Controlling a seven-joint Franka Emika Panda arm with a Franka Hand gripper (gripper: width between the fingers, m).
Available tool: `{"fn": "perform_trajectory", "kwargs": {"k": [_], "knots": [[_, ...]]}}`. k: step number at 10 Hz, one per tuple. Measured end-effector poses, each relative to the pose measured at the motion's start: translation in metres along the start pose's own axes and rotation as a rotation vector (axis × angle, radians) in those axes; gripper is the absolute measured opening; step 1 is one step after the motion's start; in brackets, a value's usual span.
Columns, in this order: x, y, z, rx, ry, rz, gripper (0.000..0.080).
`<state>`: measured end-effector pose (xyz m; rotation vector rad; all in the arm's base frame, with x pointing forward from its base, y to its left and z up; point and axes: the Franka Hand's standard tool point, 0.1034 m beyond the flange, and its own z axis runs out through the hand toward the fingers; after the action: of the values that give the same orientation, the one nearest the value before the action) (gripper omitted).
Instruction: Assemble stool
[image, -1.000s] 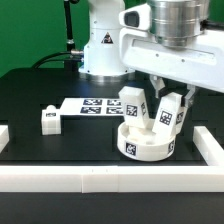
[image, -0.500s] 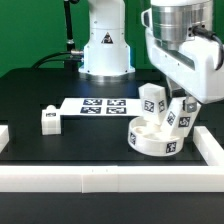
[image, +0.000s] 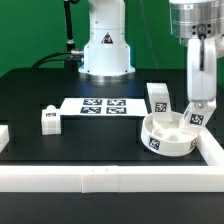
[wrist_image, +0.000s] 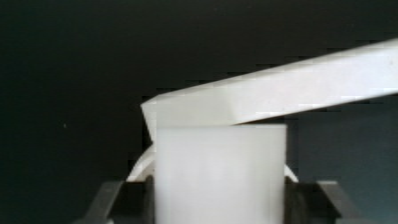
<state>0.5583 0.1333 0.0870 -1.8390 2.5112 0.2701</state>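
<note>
The stool's round white seat (image: 166, 138) lies socket side up near the exterior view's right rail. One white leg (image: 158, 99) stands in the seat at its far side. A second tagged leg (image: 197, 117) leans to the right at the seat's right edge, and my gripper (image: 198, 104) comes down from above, shut on it. In the wrist view this leg (wrist_image: 222, 165) fills the space between my two dark fingers (wrist_image: 121, 202), with the gripper (wrist_image: 219, 208) closed against its sides. A third leg (image: 48, 119) lies loose on the black table at the exterior view's left.
The marker board (image: 97, 105) lies flat behind the seat. White border rails run along the front (image: 100, 177) and the right (image: 214, 146), with a short piece at the left (image: 3, 135). A rail (wrist_image: 302, 85) crosses the wrist view behind the held leg. The robot base (image: 105, 45) stands at the back.
The arm swung to the exterior view's right and turned edge-on. The seat and its legs shifted right with it, toward the right rail. The grip stayed shut on the leg.
</note>
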Motion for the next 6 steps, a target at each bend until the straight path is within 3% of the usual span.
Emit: {"fn": "perform_trajectory", "kwargs": {"k": [4,6], "knots": [[-0.010,0.005,0.003,-0.013,-0.040,0.149,0.0333],[-0.011,0.005,0.005,-0.013,-0.048,0.094,0.0333]]}}
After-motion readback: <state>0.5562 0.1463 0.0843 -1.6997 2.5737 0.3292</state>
